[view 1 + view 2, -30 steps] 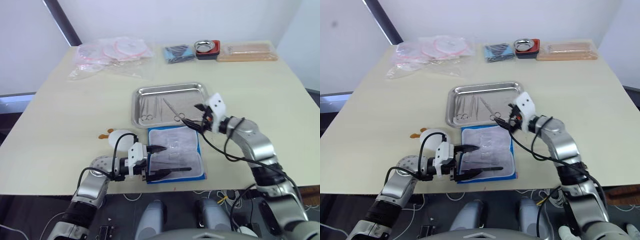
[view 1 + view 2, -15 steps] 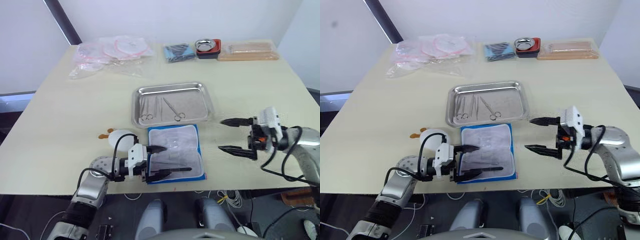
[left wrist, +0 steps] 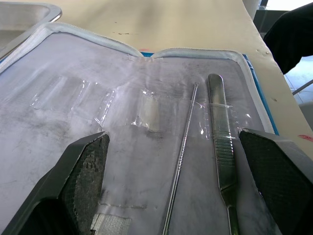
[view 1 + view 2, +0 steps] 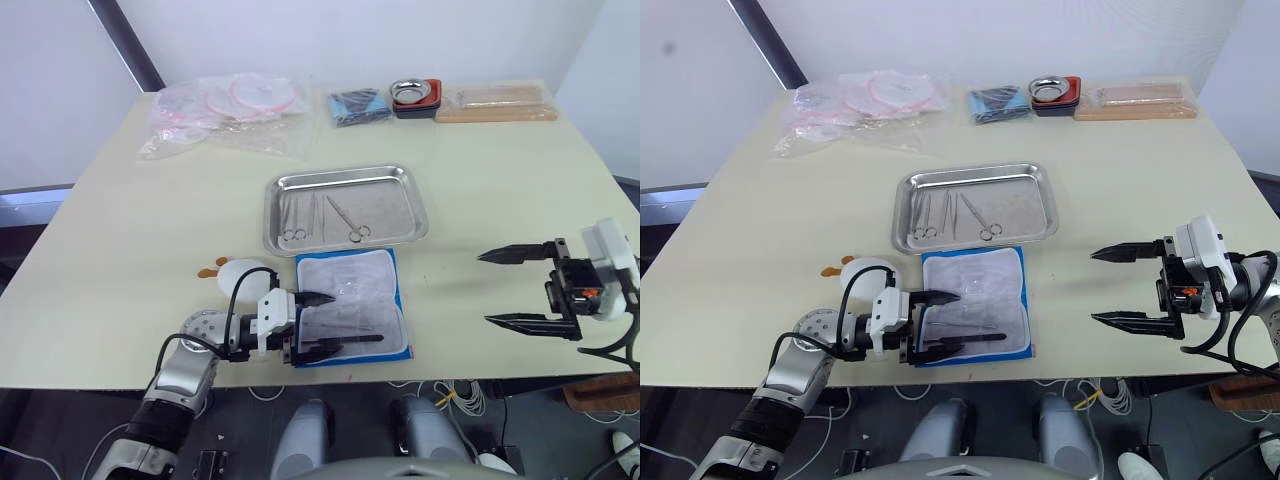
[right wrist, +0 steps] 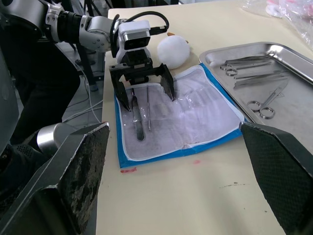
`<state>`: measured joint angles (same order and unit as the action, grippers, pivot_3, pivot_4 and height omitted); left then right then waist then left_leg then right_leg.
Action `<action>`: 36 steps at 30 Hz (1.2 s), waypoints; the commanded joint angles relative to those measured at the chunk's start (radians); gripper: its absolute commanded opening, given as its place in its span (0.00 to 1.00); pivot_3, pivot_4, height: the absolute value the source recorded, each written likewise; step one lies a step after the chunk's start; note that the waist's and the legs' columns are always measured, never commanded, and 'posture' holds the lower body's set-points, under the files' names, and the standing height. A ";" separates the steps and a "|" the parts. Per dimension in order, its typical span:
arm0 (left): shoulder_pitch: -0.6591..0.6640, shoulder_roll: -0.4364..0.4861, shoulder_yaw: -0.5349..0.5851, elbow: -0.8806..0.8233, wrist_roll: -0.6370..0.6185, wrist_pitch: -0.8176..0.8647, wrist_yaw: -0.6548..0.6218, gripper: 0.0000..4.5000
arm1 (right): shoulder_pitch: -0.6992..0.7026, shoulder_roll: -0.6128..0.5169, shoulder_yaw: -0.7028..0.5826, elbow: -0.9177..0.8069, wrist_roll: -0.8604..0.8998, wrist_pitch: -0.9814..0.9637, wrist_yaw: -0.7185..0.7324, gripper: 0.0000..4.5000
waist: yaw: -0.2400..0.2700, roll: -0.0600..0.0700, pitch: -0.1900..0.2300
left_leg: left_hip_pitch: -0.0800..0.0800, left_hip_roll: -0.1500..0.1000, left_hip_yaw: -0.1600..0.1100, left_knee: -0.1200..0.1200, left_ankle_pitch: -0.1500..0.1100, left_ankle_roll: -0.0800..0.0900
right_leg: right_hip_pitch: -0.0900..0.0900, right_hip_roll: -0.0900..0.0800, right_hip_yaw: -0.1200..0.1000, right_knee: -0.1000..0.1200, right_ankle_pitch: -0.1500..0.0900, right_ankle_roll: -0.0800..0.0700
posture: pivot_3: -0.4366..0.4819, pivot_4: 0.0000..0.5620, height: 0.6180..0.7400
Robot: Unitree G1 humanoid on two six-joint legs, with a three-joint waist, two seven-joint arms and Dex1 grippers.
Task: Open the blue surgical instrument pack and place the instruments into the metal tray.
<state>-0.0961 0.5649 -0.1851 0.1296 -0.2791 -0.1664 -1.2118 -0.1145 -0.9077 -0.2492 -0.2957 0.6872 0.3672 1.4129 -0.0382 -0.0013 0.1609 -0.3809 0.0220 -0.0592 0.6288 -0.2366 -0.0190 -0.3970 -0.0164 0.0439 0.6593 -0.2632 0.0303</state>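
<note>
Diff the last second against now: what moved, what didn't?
The right pincer, at the metal tray rim a second ago, has pulled back toward the robot's right, open and empty. The scissors stay in the tray. The left pincer stays open over the opened blue surgical instrument pack.

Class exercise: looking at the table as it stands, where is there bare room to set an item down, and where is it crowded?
Bare tabletop lies left of the metal tray, and more lies between the tray and the open right end effector. The tray's right end is bare. Crowded: the back edge, and the blue surgical instrument pack, where the open left end effector sits.
</note>
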 commanded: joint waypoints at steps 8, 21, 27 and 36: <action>0.039 0.037 -0.032 0.108 0.065 0.025 -0.010 1.00 | -0.074 0.085 0.130 -0.017 -0.056 -0.059 -0.047 0.99 | -0.003 0.000 0.000 | 0.000 0.000 0.000 0.000 0.000 0.000 | 0.000 0.000 0.000 0.000 0.000 0.000 | 0.48 0.27 1.00; 0.045 0.042 -0.043 0.095 0.071 0.029 -0.005 1.00 | -0.141 0.266 0.451 0.004 -0.364 -0.108 -0.257 0.99 | -0.003 0.003 -0.002 | 0.001 0.000 0.000 0.000 0.000 0.000 | 0.000 0.001 0.000 0.002 0.000 0.000 | 0.48 0.27 1.00; 0.053 0.048 -0.045 0.082 0.074 0.032 0.000 1.00 | -0.176 0.304 0.544 0.018 -0.457 -0.051 -0.334 0.99 | -0.004 0.003 -0.002 | 0.001 0.000 0.000 0.000 0.000 0.000 | 0.000 0.001 0.000 0.002 0.000 0.000 | 0.48 0.27 1.00; 0.057 0.054 -0.050 0.072 0.074 0.038 0.001 1.00 | -0.262 0.367 0.655 0.123 -0.590 -0.046 -0.392 0.99 | -0.005 0.002 -0.002 | 0.001 0.001 0.000 0.000 0.000 0.000 | 0.000 0.001 0.000 0.002 0.002 0.003 | 0.48 0.27 1.00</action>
<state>-0.0945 0.5931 -0.1929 0.1224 -0.2795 -0.1779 -1.2140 -0.3532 -0.5496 0.3892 -0.1682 0.1185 0.3284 1.0308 -0.0433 0.0011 0.1587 -0.3798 0.0225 -0.0597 0.6288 -0.2366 -0.0190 -0.3972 -0.0153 0.0439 0.6614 -0.2613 0.0334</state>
